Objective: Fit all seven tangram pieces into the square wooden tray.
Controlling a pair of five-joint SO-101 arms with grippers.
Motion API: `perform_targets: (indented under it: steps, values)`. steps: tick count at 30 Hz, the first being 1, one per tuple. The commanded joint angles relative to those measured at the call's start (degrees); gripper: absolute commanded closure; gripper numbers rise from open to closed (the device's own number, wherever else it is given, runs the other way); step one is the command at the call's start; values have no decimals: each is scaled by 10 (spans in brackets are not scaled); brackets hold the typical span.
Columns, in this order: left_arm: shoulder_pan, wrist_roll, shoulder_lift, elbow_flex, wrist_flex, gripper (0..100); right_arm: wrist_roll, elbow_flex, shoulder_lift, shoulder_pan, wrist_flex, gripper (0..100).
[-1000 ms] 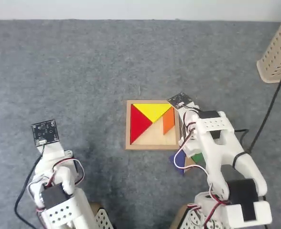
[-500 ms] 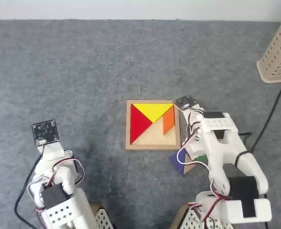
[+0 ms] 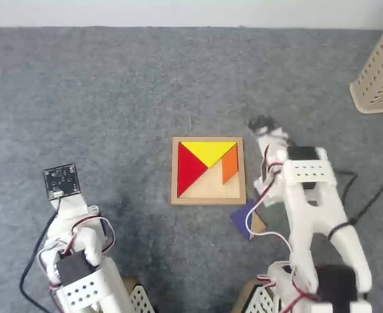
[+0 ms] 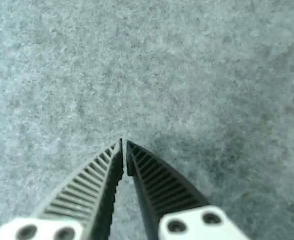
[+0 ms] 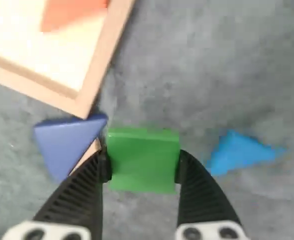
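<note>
Beside the corner of the square wooden tray nearest the right arm, a green square is pinched btwn the jaws of the right gripper. One ribbed finger is set flat on each of two opposite sides. The piece is held over the grey carpet, w/ a violet triangle just beside it on one side & a light-blue triangle near on the other. A tan piece is partly tucked under the violet one. Whether the square is off the carpet can't be told.

In the tray, a red triangle, a yellow triangle & an orange piece are already seated, w/ bare wood left along the side nearest the arms. The left gripper is seen well apart over the carpet, jaws pressed together on nothing.

The square is judged light & stiff, prob. painted wood, so no crushing risk is expected. The smooth faces may prove slippery, though. Hold is best taken as shown: across two parallel sides, approx. at mid-length, so twisting in the jaws is avoided when the piece is lowered into the tray.
</note>
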Motion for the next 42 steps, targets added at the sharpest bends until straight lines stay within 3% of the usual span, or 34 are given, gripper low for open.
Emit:
perform_targets:
  steps: [1, 8, 17, 27, 37, 42]
  values:
    - [1, 5, -2, -5, 2, 987, -10, -117, -44, -35, 78, 991]
    - [1, 5, -2, -5, 2, 987, -69, -229, 75, -152, 103, 991]
    - [1, 5, -2, -5, 2, 987, -103, -261, 215, -176, 19, 991]
    - [1, 5, -2, -5, 2, 987, -128, -309, 305, -305, -24, 991]
    - [1, 5, -2, -5, 2, 987, -127, -313, 338, -306, -20, 980]
    - [1, 5, -2, -5, 2, 987, -127, -313, 338, -309, -19, 857]
